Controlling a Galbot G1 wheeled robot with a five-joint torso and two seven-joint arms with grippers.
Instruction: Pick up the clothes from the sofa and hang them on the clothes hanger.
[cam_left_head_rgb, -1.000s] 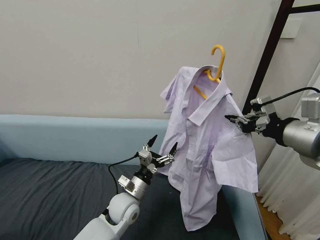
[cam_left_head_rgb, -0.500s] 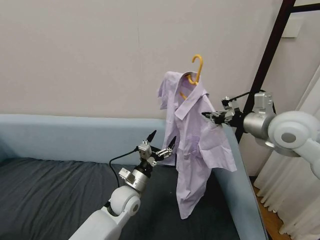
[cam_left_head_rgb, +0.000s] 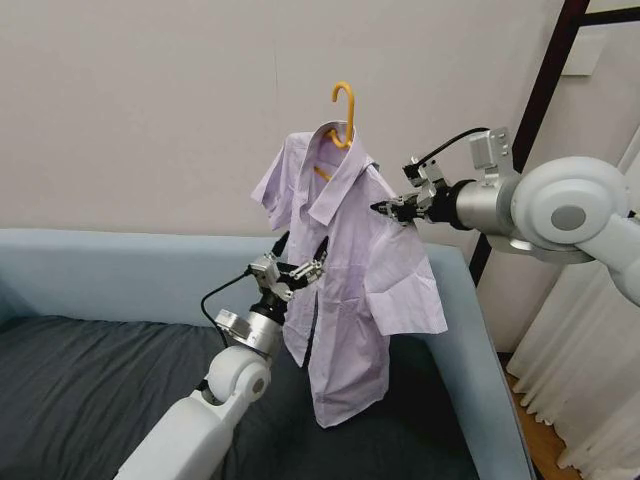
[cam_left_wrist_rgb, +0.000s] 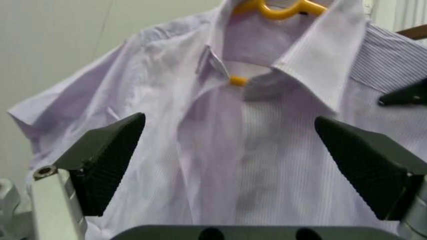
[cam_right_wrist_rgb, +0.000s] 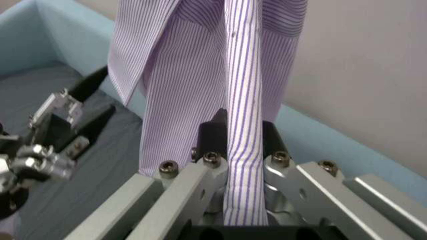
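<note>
A lilac striped short-sleeved shirt (cam_left_head_rgb: 350, 290) hangs in the air on a yellow hanger (cam_left_head_rgb: 344, 112), above the right end of the sofa. My right gripper (cam_left_head_rgb: 388, 210) is shut on the shirt's shoulder, and a fold of striped cloth (cam_right_wrist_rgb: 241, 150) sits pinched between its fingers. My left gripper (cam_left_head_rgb: 296, 262) stands open just in front of the shirt's chest, left of its placket. Its two black fingertips (cam_left_wrist_rgb: 110, 155) frame the collar (cam_left_wrist_rgb: 280, 55) and the hanger (cam_left_wrist_rgb: 277, 9) in the left wrist view, with nothing between them.
A light blue sofa (cam_left_head_rgb: 130, 275) with a dark grey seat (cam_left_head_rgb: 90, 400) spans the bottom. A dark rack post (cam_left_head_rgb: 525, 130) slants at the right before a white curtain (cam_left_head_rgb: 590, 350). A plain wall lies behind.
The shirt on its hanger has travelled left with my right gripper shut on it. My left gripper has shifted left and slightly up, staying open in front of the shirt.
</note>
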